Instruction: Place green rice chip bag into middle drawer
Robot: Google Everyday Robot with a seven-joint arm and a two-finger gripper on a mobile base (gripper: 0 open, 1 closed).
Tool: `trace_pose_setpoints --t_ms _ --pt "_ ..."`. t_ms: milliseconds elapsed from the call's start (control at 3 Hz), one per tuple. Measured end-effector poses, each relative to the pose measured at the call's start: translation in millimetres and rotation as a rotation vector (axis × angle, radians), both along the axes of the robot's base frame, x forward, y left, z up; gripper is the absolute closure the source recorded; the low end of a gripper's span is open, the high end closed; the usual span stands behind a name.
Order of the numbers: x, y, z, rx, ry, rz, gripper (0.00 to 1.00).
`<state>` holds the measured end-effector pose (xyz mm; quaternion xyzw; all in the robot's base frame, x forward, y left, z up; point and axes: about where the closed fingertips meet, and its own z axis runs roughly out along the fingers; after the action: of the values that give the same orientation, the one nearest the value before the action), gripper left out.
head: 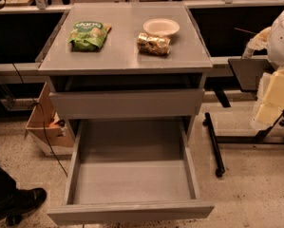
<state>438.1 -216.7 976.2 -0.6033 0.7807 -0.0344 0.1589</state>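
Observation:
The green rice chip bag (88, 34) lies flat on the left side of the grey cabinet's top (122, 56). The middle drawer (132, 179) is pulled wide open toward me and its flat bottom is bare. The top-tier drawer (127, 102) above it is pushed in. My gripper (274, 96) shows as pale blocks at the right edge of the view, under the white arm (280, 37). It is well to the right of the cabinet, far from the bag, and holds nothing that I can see.
A brown-gold shiny packet (153, 43) and a white bowl (161, 26) sit on the cabinet top's right side. A cardboard box (42, 125) with a cable stands left of the cabinet. A black stand's leg (214, 144) lies on the floor at the right. A person's shoe (18, 201) is at the bottom left.

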Motion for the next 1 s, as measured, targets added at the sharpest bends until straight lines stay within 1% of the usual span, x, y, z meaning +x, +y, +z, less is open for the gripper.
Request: trace_pose_setpoints --t_ms 333,667,1000 --pt "0 0 0 0.000 0.000 0.000 0.00" --pt "23 22 -5 0.027 -0.033 0.026 0.00" --pt "68 60 -23 0.077 -0.071 0.053 0.00"
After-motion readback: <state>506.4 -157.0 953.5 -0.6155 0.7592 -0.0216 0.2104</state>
